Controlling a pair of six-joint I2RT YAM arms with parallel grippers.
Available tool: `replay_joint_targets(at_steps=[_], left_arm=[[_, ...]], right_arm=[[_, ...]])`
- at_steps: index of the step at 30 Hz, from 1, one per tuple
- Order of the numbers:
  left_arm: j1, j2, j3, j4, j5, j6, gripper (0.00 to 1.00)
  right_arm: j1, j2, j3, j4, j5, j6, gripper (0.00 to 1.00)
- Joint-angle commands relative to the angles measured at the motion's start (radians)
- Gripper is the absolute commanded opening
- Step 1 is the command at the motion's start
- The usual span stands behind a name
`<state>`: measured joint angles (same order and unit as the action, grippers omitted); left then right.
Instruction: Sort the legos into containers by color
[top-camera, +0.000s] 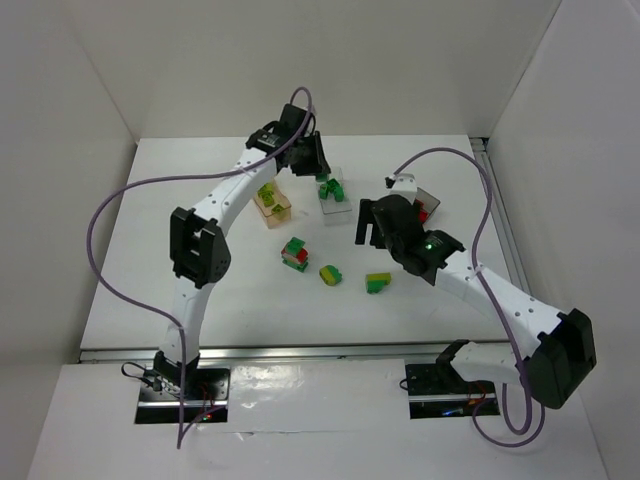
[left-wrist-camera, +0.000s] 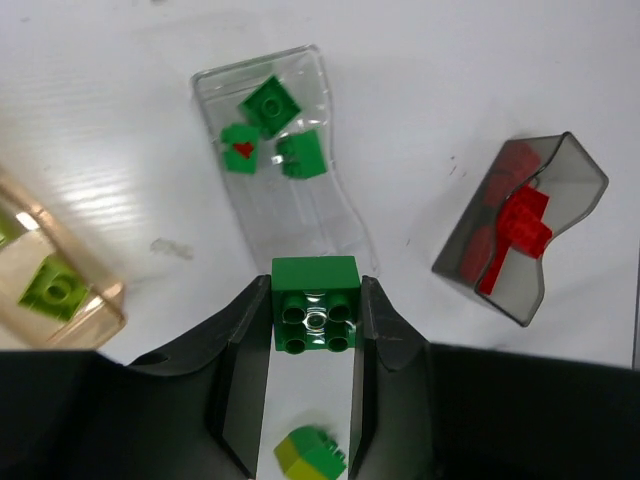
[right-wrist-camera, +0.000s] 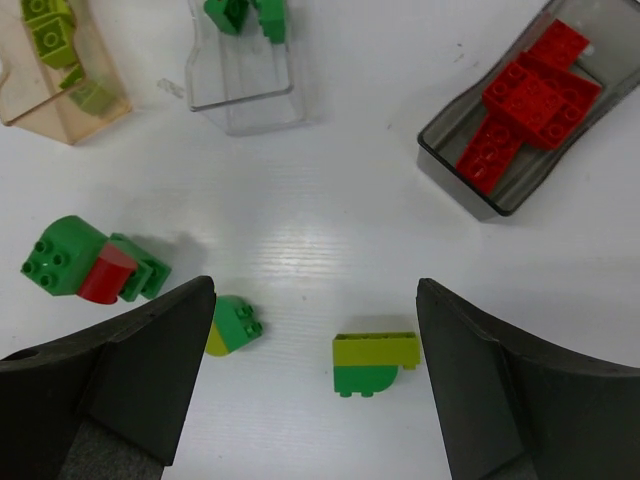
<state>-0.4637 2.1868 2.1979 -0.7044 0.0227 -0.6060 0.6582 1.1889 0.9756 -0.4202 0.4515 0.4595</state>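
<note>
While my left jaws clamp a green brick (left-wrist-camera: 315, 300) by its sides, studs facing the wrist camera, it is held up over the far end of the clear bin (left-wrist-camera: 325, 225), which holds three green pieces (left-wrist-camera: 268, 105). The tan bin (left-wrist-camera: 105, 300) with yellow-green bricks (left-wrist-camera: 55, 288) flanks one side and the dark bin (left-wrist-camera: 565, 180) with red bricks (left-wrist-camera: 520, 225) the other. My right jaws stand wide apart over the tabletop (right-wrist-camera: 330, 200). A two-colour stack (right-wrist-camera: 372, 362) lies between them, and a green-and-red clump (right-wrist-camera: 90, 265) lies off to the side.
</note>
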Motion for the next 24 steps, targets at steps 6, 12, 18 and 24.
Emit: replay_joint_targets(at_steps=[6, 12, 18, 24], left_arm=[[-0.006, 0.2, 0.192, 0.026, 0.134, -0.008, 0.51], [-0.006, 0.145, 0.177, 0.037, 0.155, 0.018, 0.76], [-0.006, -0.147, -0.065, 0.028, 0.021, 0.06, 0.74], [0.017, -0.39, -0.386, 0.028, -0.052, 0.071, 0.73]], right_arm=[[-0.032, -0.048, -0.015, -0.069, 0.062, 0.059, 0.9], [-0.032, -0.048, -0.015, -0.091, 0.029, 0.059, 0.9], [0.013, 0.015, -0.051, 0.012, -0.241, -0.025, 0.9], [0.109, 0.21, -0.032, 0.035, -0.358, -0.122, 0.98]])
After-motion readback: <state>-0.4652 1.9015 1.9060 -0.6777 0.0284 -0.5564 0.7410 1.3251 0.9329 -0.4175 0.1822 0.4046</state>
